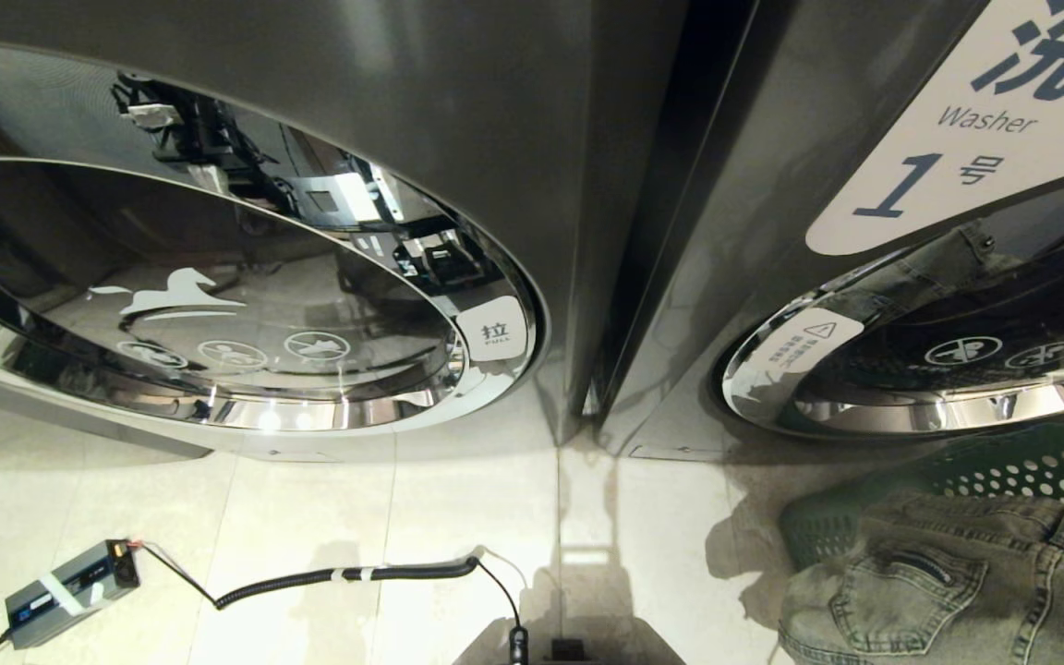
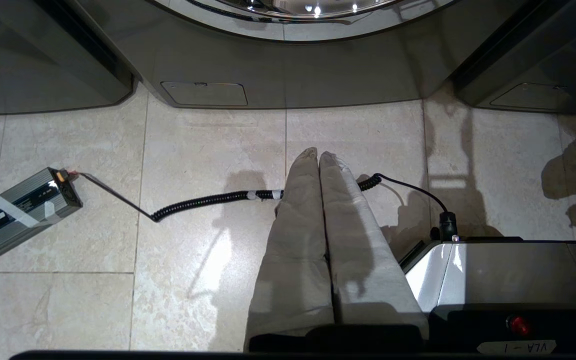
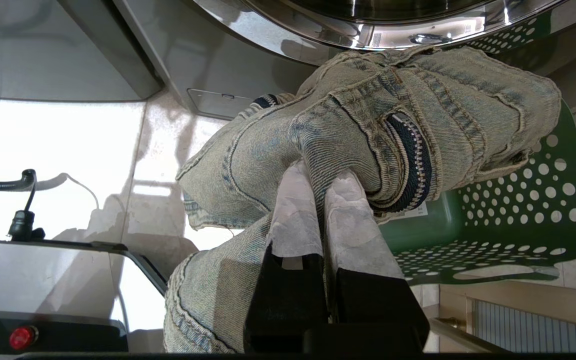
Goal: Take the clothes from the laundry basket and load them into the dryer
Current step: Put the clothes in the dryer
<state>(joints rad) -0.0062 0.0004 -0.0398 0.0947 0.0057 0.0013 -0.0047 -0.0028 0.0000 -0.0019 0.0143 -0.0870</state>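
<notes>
Right pincer (image 3: 324, 187): clamped on a fold of washed denim jeans (image 3: 368, 120), lifted clear above the laundry basket (image 3: 518, 220), likely for carrying to the dryer, which is out of view. Left pincer (image 2: 319, 157): together, empty, idle over the floor (image 2: 193, 145).

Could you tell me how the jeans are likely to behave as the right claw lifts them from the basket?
The jeans will likely sag and trail; they drape in folds around the right claw. Thick denim seams suggest some weight. The laundry basket looks light and might shift.
</notes>
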